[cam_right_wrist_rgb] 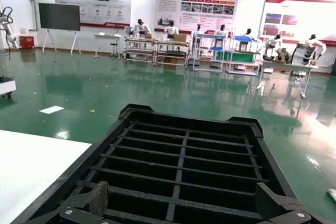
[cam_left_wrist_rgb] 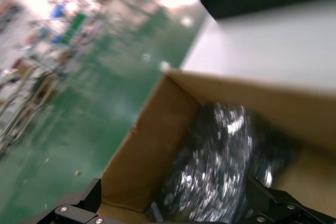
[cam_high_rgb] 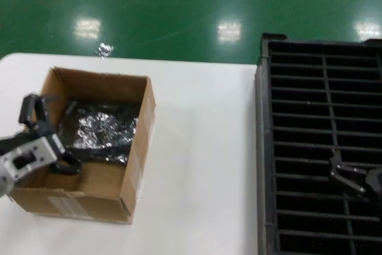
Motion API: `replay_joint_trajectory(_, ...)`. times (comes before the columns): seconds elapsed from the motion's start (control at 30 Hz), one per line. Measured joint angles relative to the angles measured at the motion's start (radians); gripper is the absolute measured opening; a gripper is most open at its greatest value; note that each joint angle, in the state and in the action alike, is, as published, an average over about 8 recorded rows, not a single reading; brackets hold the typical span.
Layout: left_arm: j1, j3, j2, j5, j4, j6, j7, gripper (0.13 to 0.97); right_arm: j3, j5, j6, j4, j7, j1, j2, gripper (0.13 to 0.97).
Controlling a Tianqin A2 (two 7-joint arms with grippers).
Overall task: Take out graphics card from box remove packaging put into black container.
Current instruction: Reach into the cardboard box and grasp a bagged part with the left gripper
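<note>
Packaging [cam_high_rgb: 102, 128] crinkly, silver-grey, inside box [cam_high_rgb: 136, 153]; left tool [cam_high_rgb: 45, 141] wide; right tool [cam_high_rgb: 358, 180] wide.

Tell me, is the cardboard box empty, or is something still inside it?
Not empty. A crinkly silver-grey bag lies on the floor of the box, and the left pincer is at the box's left wall, fingers open.
</note>
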Motion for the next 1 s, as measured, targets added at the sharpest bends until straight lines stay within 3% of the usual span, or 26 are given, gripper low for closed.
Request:
replay_joint_trajectory(0.1, -0.11, 0.057, -0.01, 0.064, 0.084, 0.087, 0.046, 0.966, 0.0, 0.0, 0.0, 0.0, 0.0, 0.0, 0.0, 0.966)
replay_joint_trajectory(0.23, -0.228, 0.126, 0.005, 0.114, 0.186, 0.179, 0.109, 0.966, 0.0, 0.0, 0.0, 0.0, 0.0, 0.0, 0.0, 0.966)
replay_joint_trajectory(0.43, -0.34, 0.196, 0.054, 0.149, 0.319, 0.246, 0.184, 0.966, 0.0, 0.0, 0.0, 0.0, 0.0, 0.0, 0.0, 0.966)
replay_joint_trajectory(0.57, -0.38, 0.22, 0.093, 0.164, 0.397, 0.233, 0.224, 0.966, 0.0, 0.0, 0.0, 0.0, 0.0, 0.0, 0.0, 0.966)
replay_joint_trajectory(0.77, -0.413, 0.225, 0.147, 0.165, 0.491, 0.145, 0.294, 0.96, 0.0, 0.0, 0.0, 0.0, 0.0, 0.0, 0.0, 0.966)
replay_joint_trajectory(1.0, -0.418, 0.219, 0.17, 0.147, 0.537, 0.068, 0.359, 0.921, 0.0, 0.0, 0.0, 0.0, 0.0, 0.0, 0.0, 0.966)
